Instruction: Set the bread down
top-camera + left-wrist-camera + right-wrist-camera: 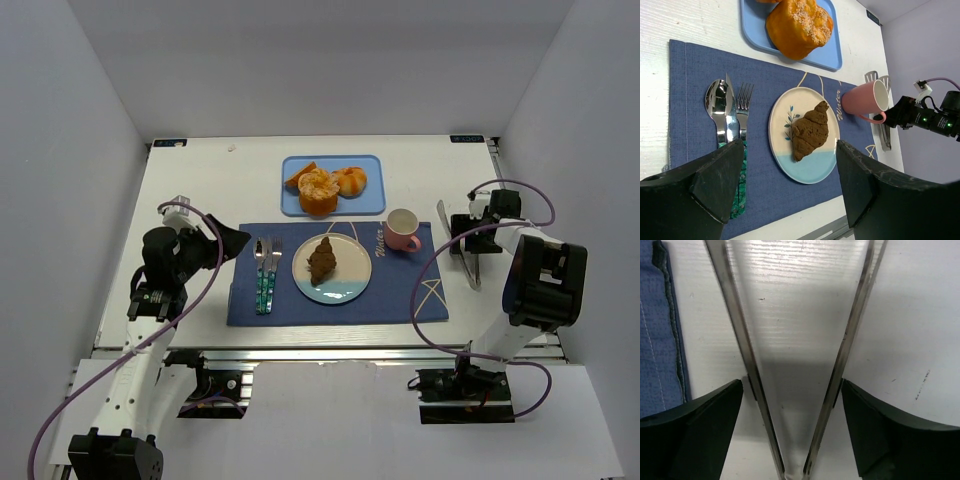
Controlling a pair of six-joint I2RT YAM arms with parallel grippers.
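Two grippers flank a place setting on the white tabletop [190, 185]. At your left, the left gripper [238, 243] hangs just beside the left edge of the dark blue placemat [400, 300]. Its jaws stand well apart and hold nothing. On the mat's left part a spoon [717, 105], a knife [731, 120] and a fork [743, 102] lie side by side, the knife's blade overlapping the spoon. At the mat's middle sits a cream plate [352, 285] with a pale blue near portion. The bread [322, 260], a dark brown ridged pastry with tapered ends, lies on the middle of this plate, its long axis running from the near edge towards the far edge. Beyond the mat, towards the far edge of the tabletop, a light blue tray [375, 207] carries a round orange-golden bun [318, 192] and other orange pieces. A pink cup [403, 230] stands at the mat's far right corner. On the bare tabletop right of the mat lie metal tongs [740, 337]. The right gripper [792, 390] straddles them with its jaws spread wide, each tong arm lying just beside a fingertip. You cannot tell whether they touch.
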